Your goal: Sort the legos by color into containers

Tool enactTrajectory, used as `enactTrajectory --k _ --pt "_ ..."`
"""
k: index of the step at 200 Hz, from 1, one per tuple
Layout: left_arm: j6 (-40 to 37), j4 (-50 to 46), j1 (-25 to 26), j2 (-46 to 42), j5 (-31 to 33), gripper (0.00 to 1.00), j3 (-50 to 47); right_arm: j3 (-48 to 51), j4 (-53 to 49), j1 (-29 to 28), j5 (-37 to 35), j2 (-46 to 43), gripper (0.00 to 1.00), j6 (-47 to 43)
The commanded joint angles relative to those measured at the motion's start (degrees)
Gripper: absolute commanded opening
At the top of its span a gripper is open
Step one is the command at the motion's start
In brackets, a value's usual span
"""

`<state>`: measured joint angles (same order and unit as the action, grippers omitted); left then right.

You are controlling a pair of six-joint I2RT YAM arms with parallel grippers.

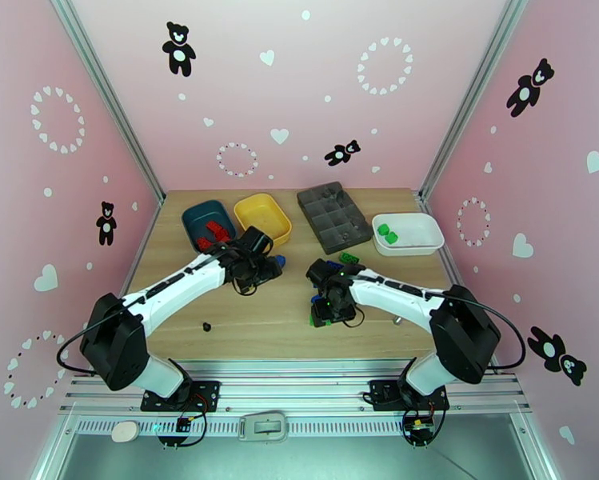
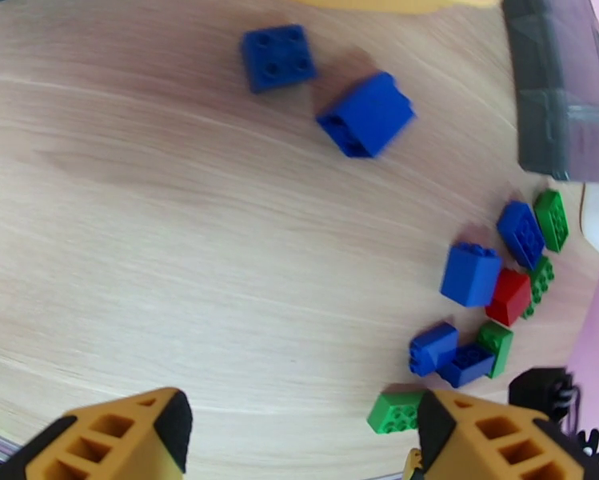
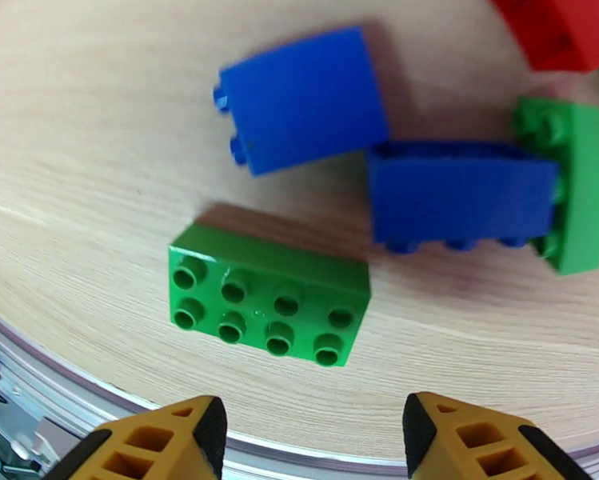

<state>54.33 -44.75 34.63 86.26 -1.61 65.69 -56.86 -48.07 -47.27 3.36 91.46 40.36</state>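
Note:
My left gripper (image 1: 269,268) hovers open over the wood just in front of the yellow tray (image 1: 263,218), with nothing between its fingers (image 2: 139,434). Two blue legos (image 2: 277,58) (image 2: 366,114) lie ahead of it. A mixed cluster with a blue lego (image 2: 470,274), a red lego (image 2: 509,298) and a green lego (image 2: 552,219) lies to its right. My right gripper (image 1: 331,312) is open and low over a green eight-stud lego (image 3: 269,306), its fingertips (image 3: 195,434) just short of it. The teal tray (image 1: 197,214) holds red legos. The white tray (image 1: 415,243) holds two green ones.
A dark grey compartment tray (image 1: 335,216) sits between the yellow and white trays. A tiny black bit (image 1: 207,325) lies on the wood near the left arm, and a small metal piece (image 1: 395,320) near the right arm. The table's near edge runs close behind my right gripper.

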Motion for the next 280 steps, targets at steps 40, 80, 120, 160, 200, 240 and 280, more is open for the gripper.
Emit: enactTrajectory --k 40,80,120,160,200,240,280 --pt "-0.2 -0.8 -4.5 -6.6 0.3 0.81 -3.5 -4.1 -1.5 -0.9 -4.1 8.5 0.65 -0.7" --pt "0.4 -0.5 -4.7 -8.5 0.4 0.81 -4.9 -10.5 -3.4 -0.9 -6.7 13.5 0.67 -1.8" --pt "0.1 -0.8 -4.7 -8.4 0.5 0.81 -4.6 -14.8 -4.4 -0.1 -6.3 17.0 0.64 -2.6" --pt "-0.2 -0.5 -4.7 -7.3 0.0 0.81 -4.0 -13.7 -3.6 0.0 -4.1 16.0 0.47 -1.8" --pt "-0.3 1.0 -4.7 -5.2 -1.6 0.81 -3.2 -10.8 -2.6 -0.3 -2.3 11.3 0.35 -0.7" --pt "-1.7 2.9 -3.2 1.7 -5.4 0.81 2.5 -10.7 -3.7 1.1 -3.3 4.3 0.29 0.1" --pt "-0.5 7.8 0.6 13.4 -13.6 0.80 12.9 -13.2 -6.9 8.8 -8.8 -0.2 0.25 0.2"
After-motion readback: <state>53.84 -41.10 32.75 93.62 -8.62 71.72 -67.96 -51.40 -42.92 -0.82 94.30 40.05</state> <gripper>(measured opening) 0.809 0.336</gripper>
